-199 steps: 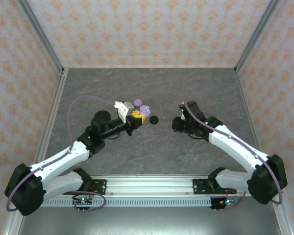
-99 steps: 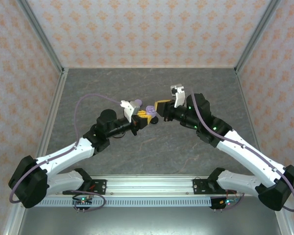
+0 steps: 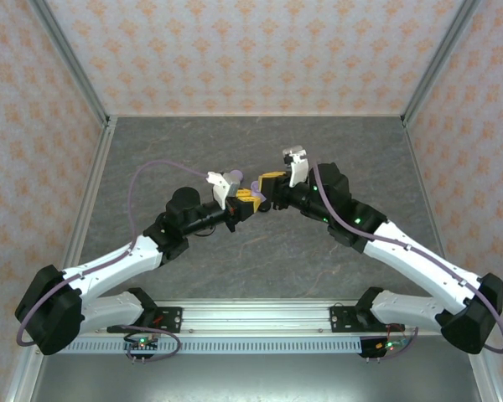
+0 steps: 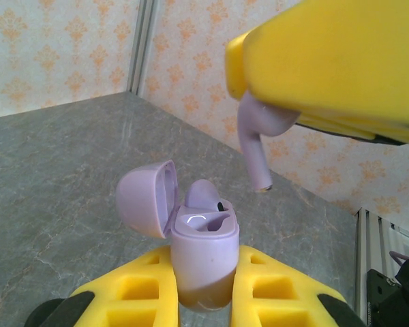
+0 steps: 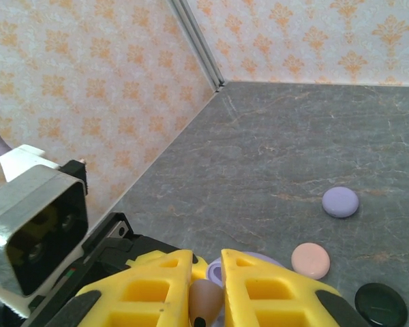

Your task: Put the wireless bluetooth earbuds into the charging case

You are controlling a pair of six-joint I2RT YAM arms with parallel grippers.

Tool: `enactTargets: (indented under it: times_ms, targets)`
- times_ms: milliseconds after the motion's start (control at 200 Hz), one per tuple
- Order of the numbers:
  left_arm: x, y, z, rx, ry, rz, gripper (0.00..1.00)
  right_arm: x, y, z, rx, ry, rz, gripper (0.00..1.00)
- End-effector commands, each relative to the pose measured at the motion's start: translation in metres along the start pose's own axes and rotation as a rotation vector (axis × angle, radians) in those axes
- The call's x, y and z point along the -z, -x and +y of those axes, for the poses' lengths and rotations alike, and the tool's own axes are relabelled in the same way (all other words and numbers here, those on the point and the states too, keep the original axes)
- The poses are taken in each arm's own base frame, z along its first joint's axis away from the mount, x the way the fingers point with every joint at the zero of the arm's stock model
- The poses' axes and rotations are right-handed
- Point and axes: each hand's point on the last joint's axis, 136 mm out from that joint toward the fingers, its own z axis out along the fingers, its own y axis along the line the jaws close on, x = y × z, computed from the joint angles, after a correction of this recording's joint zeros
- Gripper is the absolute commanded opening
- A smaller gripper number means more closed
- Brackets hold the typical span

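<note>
Our left gripper [image 4: 204,296] clamps 1 open lavender case [image 4: 203,248]; our right gripper [image 5: 206,289] pinches 1 lavender earbud [image 4: 256,133] just above it.

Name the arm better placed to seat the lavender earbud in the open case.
Right. The right gripper pinches the lavender earbud stem-down just above the open lavender case held by the left gripper.

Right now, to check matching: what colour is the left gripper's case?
Lavender; the case shows best in left wrist view.
</note>
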Motion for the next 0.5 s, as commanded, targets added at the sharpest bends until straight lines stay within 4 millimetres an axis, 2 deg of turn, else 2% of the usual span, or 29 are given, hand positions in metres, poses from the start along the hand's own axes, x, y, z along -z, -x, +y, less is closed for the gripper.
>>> enactTargets:
  times_ms: [0, 495]
  targets:
    - [-0.001, 0.027, -0.013, -0.026, -0.045, -0.074, 0.03, -0.004, 0.000, -0.003, 0.028, -0.017, -0.020, 0.18]
    - [-0.001, 0.028, -0.013, -0.029, -0.041, -0.076, 0.03, -0.014, -0.014, -0.006, 0.020, -0.020, 0.035, 0.18]
